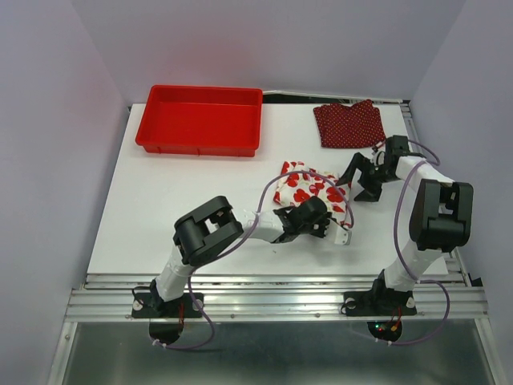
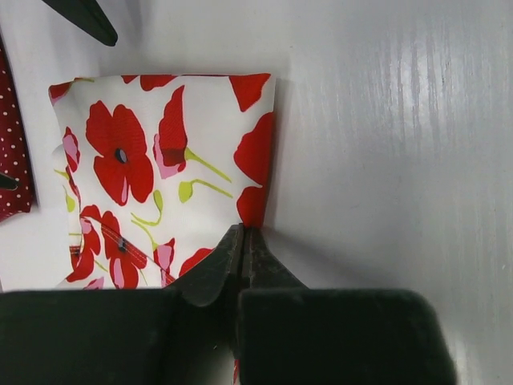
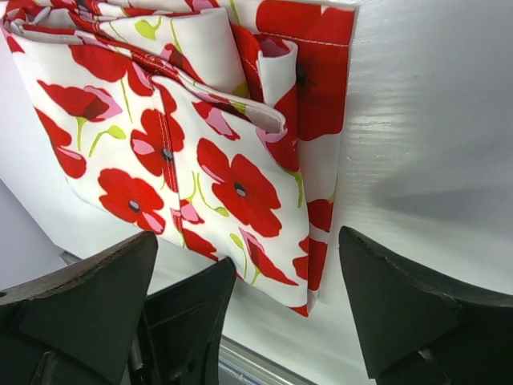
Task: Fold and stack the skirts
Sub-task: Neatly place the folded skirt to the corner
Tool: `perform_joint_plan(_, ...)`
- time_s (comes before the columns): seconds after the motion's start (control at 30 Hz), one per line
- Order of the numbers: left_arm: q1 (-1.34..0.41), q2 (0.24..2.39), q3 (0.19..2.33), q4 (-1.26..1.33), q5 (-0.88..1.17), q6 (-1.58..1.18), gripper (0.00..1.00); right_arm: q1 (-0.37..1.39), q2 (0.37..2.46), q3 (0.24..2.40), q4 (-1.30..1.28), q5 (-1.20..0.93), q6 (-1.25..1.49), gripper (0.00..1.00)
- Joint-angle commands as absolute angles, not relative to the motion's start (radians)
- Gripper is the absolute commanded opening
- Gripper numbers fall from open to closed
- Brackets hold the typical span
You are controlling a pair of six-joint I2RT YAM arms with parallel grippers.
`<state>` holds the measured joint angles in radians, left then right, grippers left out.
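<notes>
The white skirt with red flowers lies partly folded mid-table. My left gripper is shut on its near edge; in the left wrist view the jaws pinch red cloth of this skirt. My right gripper is open and empty just right of the skirt; its wrist view shows the bunched folds of the skirt ahead, between the spread fingers. The dark red polka-dot skirt lies flat at the back right, and its edge shows in the left wrist view.
A red plastic tray stands at the back left of the white table. The left gripper's dark finger shows in the right wrist view. A right finger shows at the top of the left wrist view.
</notes>
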<state>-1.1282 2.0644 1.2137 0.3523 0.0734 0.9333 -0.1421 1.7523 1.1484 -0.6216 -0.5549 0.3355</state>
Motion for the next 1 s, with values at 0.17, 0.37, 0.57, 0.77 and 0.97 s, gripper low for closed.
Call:
perform_joint_plan(0.17, -1.046, 2.042, 1.319, 0.338, 0.179, 0.754, 0.0, -0.137, 1.735, 1.124, -0.664, -0.633, 0.285, 1.0)
perform_joint_plan(0.37, -0.973, 2.023, 1.368, 0.298, 0.316, 0.651, 0.0, -0.137, 1.741, 1.108, -0.661, -0.647, 0.287, 1.0)
perform_joint_plan(0.57, -0.946, 2.006, 1.364, 0.307, 0.373, 0.627, 0.0, -0.137, 1.772, 1.098, -0.629, -0.696, 0.342, 1.0)
perform_joint_plan(0.77, -0.945, 2.005, 1.362, 0.313, 0.385, 0.626, 0.0, -0.137, 1.798, 0.981, -0.309, -0.825, 0.608, 1.0)
perform_joint_plan(0.97, -0.939, 2.013, 1.381, 0.318, 0.388, 0.604, 0.0, -0.11, 1.789, 0.845, -0.076, -0.833, 0.774, 1.0)
